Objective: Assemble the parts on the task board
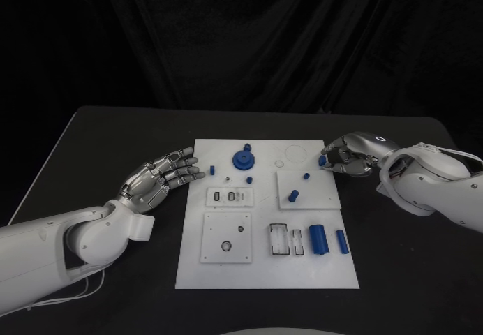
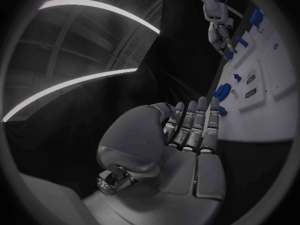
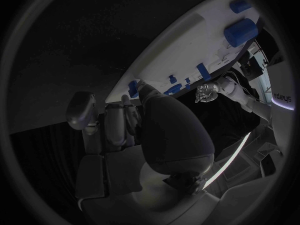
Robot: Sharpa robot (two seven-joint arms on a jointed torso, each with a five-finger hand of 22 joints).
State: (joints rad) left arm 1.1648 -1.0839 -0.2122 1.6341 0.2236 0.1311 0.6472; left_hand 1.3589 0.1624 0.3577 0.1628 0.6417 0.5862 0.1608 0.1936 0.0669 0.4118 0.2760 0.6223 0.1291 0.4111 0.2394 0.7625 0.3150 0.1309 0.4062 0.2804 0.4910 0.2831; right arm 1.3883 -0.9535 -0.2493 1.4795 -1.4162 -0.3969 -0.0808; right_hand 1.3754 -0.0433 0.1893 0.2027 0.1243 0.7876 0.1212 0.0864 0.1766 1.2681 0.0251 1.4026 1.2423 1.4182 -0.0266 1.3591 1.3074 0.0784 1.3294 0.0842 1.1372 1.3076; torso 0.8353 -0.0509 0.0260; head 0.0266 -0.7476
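Head view: a small blue part (image 1: 322, 160) was between the right hand's fingers, whether pinched or not unclear, at the task board (image 1: 264, 269) edge; the left hand (image 1: 161, 178) was held spread, empty; seating was judged next.

White task board (image 1: 264, 272), blue parts (image 1: 318, 239), black table (image 1: 111, 139), silver left hand (image 1: 161, 178)

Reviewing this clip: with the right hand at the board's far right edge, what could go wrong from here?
The right hand is curled around a small blue part at the task board edge; whether it actually grips it is unclear, so the part might slip. The left hand hovers open beside another blue part and could nudge it.
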